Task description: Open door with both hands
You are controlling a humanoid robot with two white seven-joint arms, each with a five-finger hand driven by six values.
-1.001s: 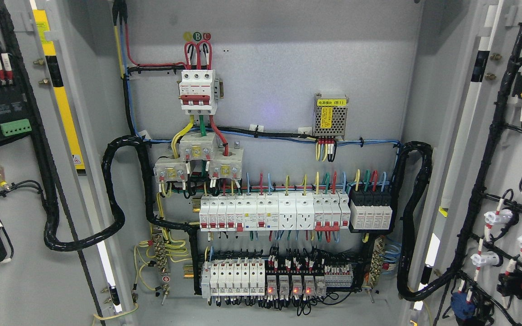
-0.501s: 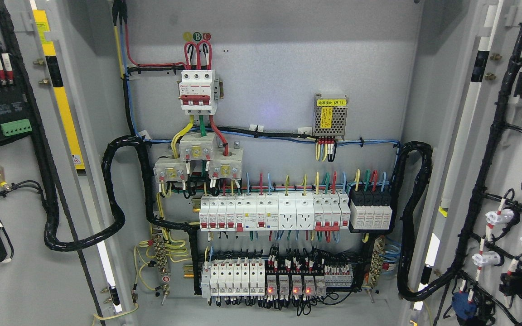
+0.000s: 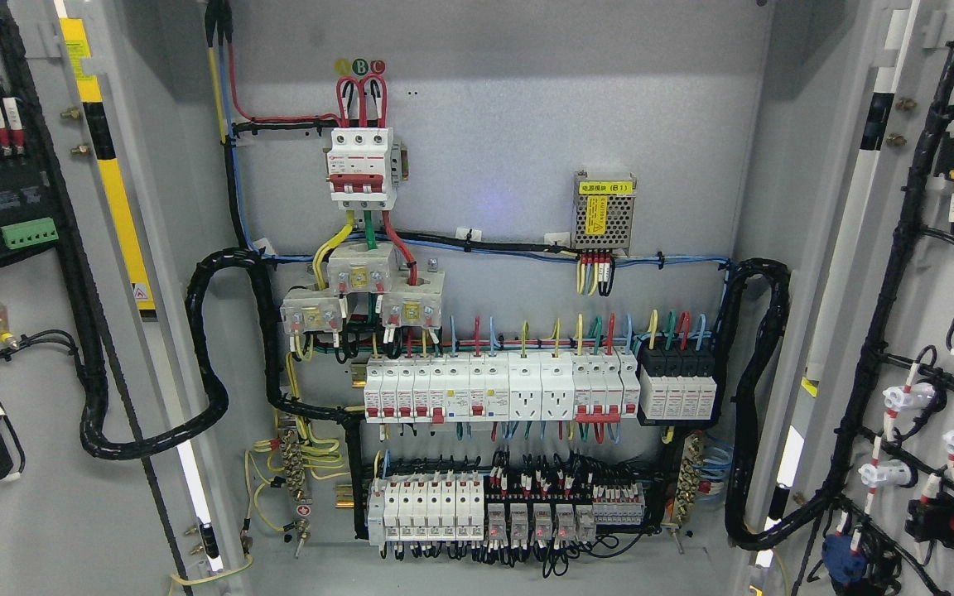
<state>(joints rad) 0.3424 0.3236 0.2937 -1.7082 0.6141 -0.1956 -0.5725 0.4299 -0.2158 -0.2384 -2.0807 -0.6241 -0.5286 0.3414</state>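
The cabinet stood wide open, its grey back panel [image 3: 493, 124] filling the middle of the head view. The left door [image 3: 38, 497] was swung out at the picture's left, its inner face carrying a black wire loom and a green terminal block [image 3: 29, 233]. The right door [image 3: 932, 273] was swung out at the right, hung with black cable and white and black switch backs. Neither hand showed anywhere, so whether the fingers were spread or curled could not be told.

Against half a second before, the right door's fittings sat slightly further left, while the left door and the back panel looked unchanged. The red lamps on the bottom relay row [image 3: 539, 523] looked dimmer.

On the panel a three-pole main breaker [image 3: 361, 170] sat upper left, a small mesh-cased power supply [image 3: 604, 213] with a yellow label to its right, and a long row of white breakers [image 3: 498, 389] below. Thick black conduit [image 3: 212, 356] looped from panel to left door, and another loop [image 3: 763, 397] ran toward the right door.
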